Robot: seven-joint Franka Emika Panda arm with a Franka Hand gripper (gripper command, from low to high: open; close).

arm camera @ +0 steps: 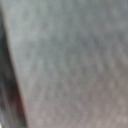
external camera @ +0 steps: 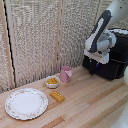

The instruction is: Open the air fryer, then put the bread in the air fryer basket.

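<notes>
The air fryer [external camera: 116, 57] is a large black box at the exterior view's right, on the wooden table. My gripper [external camera: 93, 66], a white hand with dark fingers, hangs against the fryer's front face. The air fryer handle is hidden behind the hand, and I cannot tell whether the fingers are closed on it. The basket drawer front [external camera: 102, 70] looks partly pulled out from the body. The bread [external camera: 57, 96], a small golden-yellow block, lies on the table well towards the exterior view's left of the gripper. The wrist view shows only a blurred grey surface.
A small white bowl [external camera: 52, 82] with orange-yellow bits and a pink cup [external camera: 65, 74] stand behind the bread. A patterned white plate [external camera: 26, 103] lies at the exterior view's left. A woven screen [external camera: 40, 35] backs the table.
</notes>
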